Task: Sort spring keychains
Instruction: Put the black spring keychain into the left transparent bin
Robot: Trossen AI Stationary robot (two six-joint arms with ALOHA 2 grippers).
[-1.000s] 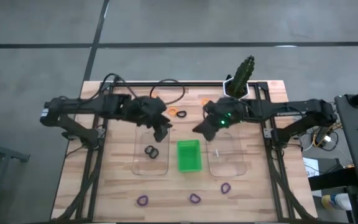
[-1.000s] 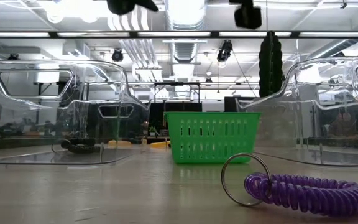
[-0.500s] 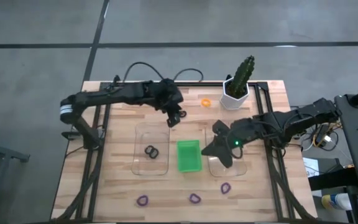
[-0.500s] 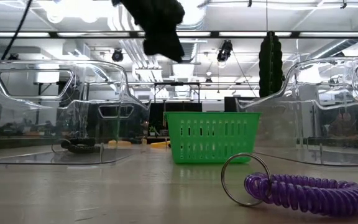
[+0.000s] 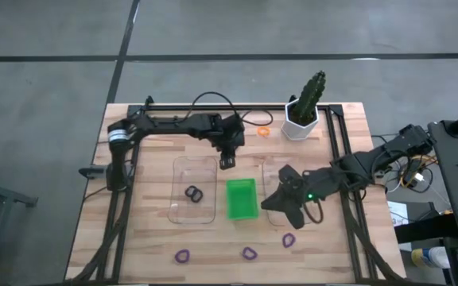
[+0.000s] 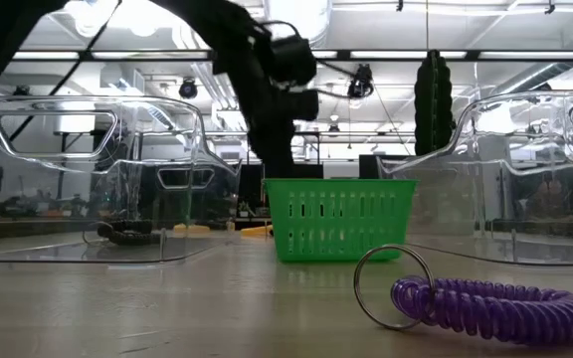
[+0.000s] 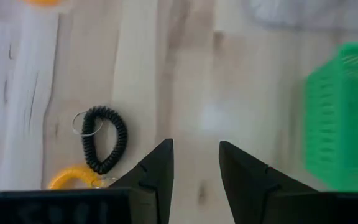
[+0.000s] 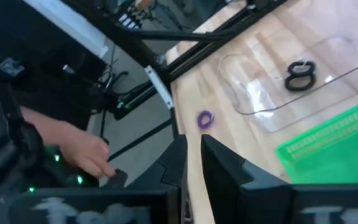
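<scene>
Black spring keychain (image 7: 104,139): judged light, springy, best pinched across its coil; left gripper (image 7: 194,163) parted, right gripper (image 8: 192,152) nearly closed, empty.

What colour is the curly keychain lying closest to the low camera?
Purple coiled keychain with a metal ring; clearest in the low view.

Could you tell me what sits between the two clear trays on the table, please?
The green basket stands between the left clear tray and the right clear tray, as the high view shows. The low view shows the basket between the trays' clear walls too.
</scene>
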